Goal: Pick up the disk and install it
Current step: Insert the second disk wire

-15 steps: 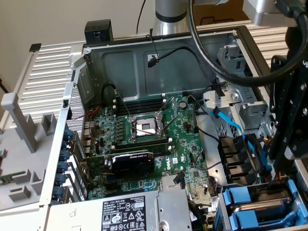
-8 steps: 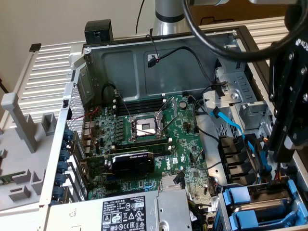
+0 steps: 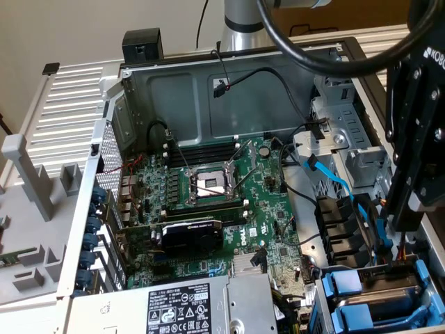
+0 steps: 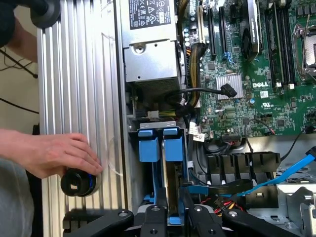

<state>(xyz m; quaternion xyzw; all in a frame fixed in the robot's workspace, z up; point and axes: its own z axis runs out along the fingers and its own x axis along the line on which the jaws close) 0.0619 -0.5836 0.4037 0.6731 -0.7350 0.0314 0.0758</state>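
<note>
One disk (image 4: 170, 197) in its blue carrier stands on edge in the drive bay (image 4: 148, 148), below the gripper (image 4: 172, 217) fingers; whether they grip it cannot be told. Loose cables (image 4: 222, 187) beside it might snag and tilt it.

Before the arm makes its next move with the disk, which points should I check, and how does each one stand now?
1. Disk stands in the drive bay: ok.
2. End effector is right above the disk: ok.
3. Firm hold on the disk: cannot tell.
4. Person's hand away from the machine: not ok, it rests on a black knob beside the case.
5. Blue cable clear of the bay: cannot tell.
</note>
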